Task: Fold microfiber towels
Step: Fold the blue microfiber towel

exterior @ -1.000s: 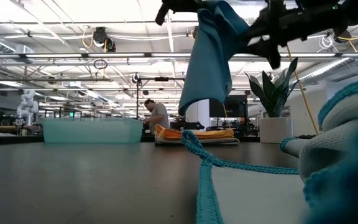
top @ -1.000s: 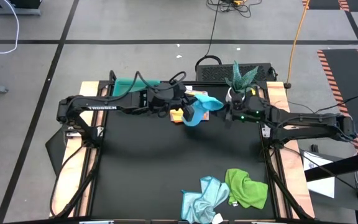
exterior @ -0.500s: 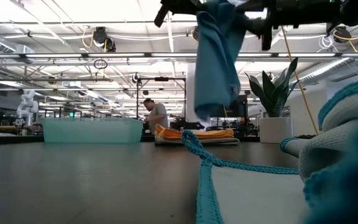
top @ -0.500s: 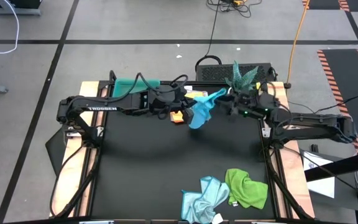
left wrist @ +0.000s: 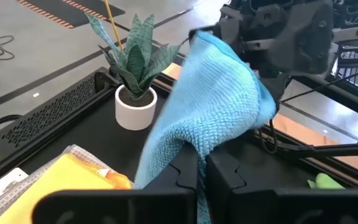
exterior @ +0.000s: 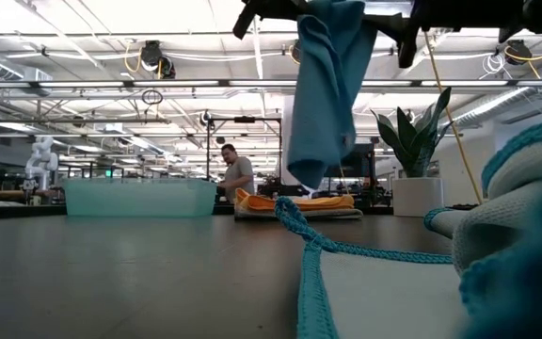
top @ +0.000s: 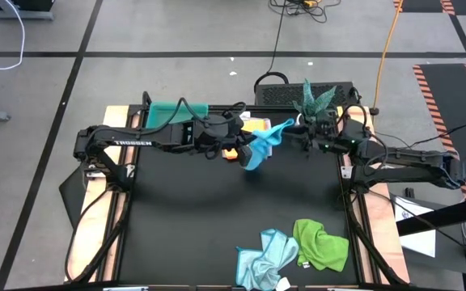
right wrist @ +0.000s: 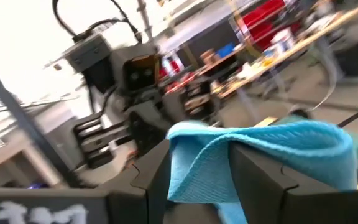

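The bright blue microfiber towel [top: 263, 143] hangs in the air over the table's far middle, between my two grippers. My left gripper [top: 247, 150] is shut on its left side. My right gripper [top: 296, 129], part open, holds its far-right end. In the low view the towel [exterior: 323, 94] hangs down, its lower end clear of the table. A folded yellow-orange towel [top: 252, 126] lies on a white-grey one at the far edge. A pale blue towel [top: 267, 257] and a green towel [top: 322, 244] lie crumpled at the near right. My left gripper pinches a bunched fold of the blue towel [left wrist: 188, 146] between its two shut fingers, coming from the table's left and slanting a little down. The towel is lifted clear and hangs below the fingers. My right gripper has the towel's upper end [right wrist: 197, 155] between its two fingers, several layers bunched, coming from the table's right about level. The cloth runs slack from there across to the left gripper.
A teal tray [top: 167, 111] stands at the far left. A potted plant [top: 314, 101] stands at the far right, close behind my right gripper. A person [exterior: 238, 174] shows in the room beyond the table.
My right gripper has risen, gone toward the far edge and tipped its fingers upward, carrying the towel's end with it. That end is now drawn up and out to the right, while the part in my left gripper has stayed in place.
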